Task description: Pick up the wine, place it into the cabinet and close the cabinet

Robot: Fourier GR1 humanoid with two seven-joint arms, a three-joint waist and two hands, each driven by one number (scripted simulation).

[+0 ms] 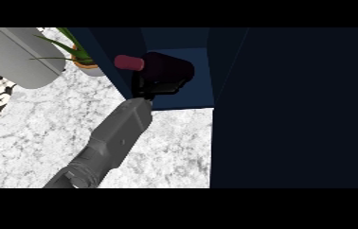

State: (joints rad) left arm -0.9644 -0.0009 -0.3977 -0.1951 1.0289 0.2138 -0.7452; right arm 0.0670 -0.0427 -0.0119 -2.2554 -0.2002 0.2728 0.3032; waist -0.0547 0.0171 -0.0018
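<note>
One grey forearm [111,138] comes up from the near left corner of the bench [174,143] and slants toward the far side. At its tip is the black left robot hand [157,86]. It is curled round the wine bottle [171,68] and grips it from below.

The wine bottle lies tipped on its side in the hand. Its dark round body is at the mouth of the cabinet [199,88], over the blue floor inside. Its red top [129,62] points left, in front of the cabinet's left wall. I cannot tell if the bottle touches the blue floor.

The cabinet is dark blue and stands at the right side of the bench. A big dark panel [293,105] of it fills all the right side of the view and hides the bench there. The bench top is white and grey, like stone.

Near the far left corner stands a green plant [70,48] in an orange pot [87,66], just beside the cabinet's left wall. Left of the plant is a big pale grey thing [28,57] with a round end
</note>
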